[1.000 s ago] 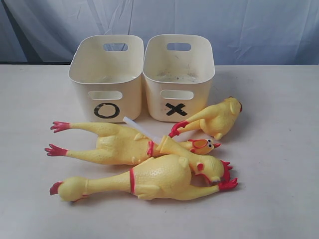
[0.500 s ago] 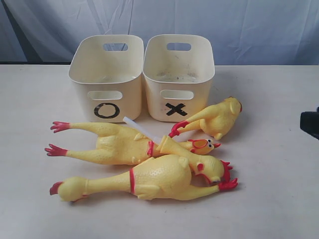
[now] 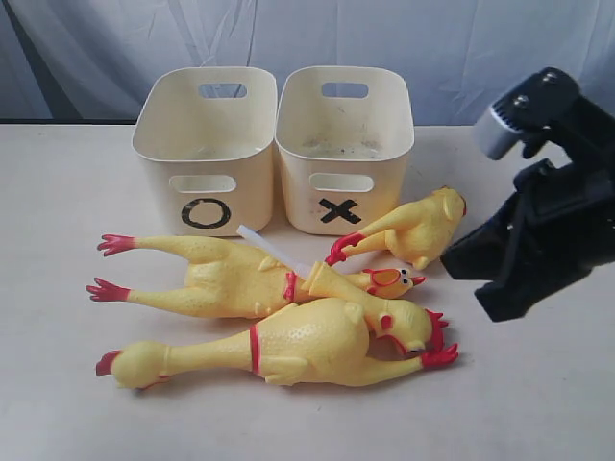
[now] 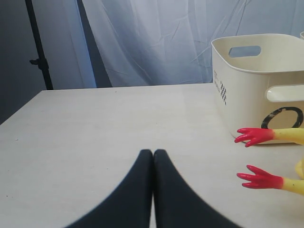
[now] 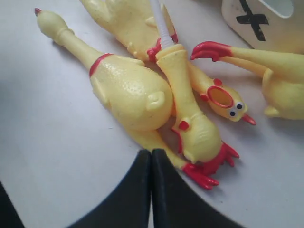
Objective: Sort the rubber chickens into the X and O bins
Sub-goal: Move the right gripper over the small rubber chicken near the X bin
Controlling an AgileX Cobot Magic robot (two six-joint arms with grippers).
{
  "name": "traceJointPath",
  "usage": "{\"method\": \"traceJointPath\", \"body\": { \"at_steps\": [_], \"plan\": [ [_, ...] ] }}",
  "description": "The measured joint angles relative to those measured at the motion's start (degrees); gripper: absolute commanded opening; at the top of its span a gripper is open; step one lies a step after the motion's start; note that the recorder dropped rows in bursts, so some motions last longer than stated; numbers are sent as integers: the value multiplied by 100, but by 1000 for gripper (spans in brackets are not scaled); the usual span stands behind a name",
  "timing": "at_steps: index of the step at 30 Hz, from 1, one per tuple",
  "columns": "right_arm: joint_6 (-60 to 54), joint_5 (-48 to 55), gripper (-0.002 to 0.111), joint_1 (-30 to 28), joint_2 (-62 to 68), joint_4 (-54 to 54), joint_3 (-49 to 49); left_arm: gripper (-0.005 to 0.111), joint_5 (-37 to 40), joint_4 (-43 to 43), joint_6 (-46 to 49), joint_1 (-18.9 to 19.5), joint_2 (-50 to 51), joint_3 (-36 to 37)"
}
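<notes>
**4 chickens on the table, both bins empty, right arm nearest**

We see the right gripper with its 2 fingers pressed together and nothing between them. The left gripper is likewise closed and holds nothing, well above the bare table.

The right arm hangs at the right of the exterior view, and the whole pile lies to its left. The short chicken is the nearest toy. It lies just in front of the X bin, on a slant with its head toward the arm and its red feet reaching back onto the pile.

The front long chicken and the back long chicken lie side by side and overlap. Their long axes run left to right, roughly along the bin fronts. In the right wrist view, the front one's red-tipped end sits just ahead of the closed fingertips. The left gripper is well apart from the pile and sees only 2 red feet beside the O bin.

Both bins stand upright and touching, O on the left and X on the right. We see nothing inside either.

We judge that the right arm should take the first pick, and its jaws must open before it closes across a body.
</notes>
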Motion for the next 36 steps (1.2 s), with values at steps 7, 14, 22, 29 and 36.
{"method": "traceJointPath", "body": {
  "at_steps": [7, 14, 22, 29, 36],
  "plan": [
    [242, -39, -1, 664, 1147, -845, -685, 0, 0, 0, 0, 0, 0, 0],
    [288, -439, -1, 914, 1976, -1284, -1002, 0, 0, 0, 0, 0, 0, 0],
    [288, -1076, -1, 914, 2026, -1519, -1054, 0, 0, 0, 0, 0, 0, 0],
    [288, -942, -1, 914, 2040, -1776, -1054, 0, 0, 0, 0, 0, 0, 0],
    [288, -1405, -1, 914, 2040, -1727, -1054, 0, 0, 0, 0, 0, 0, 0]
  ]
}}
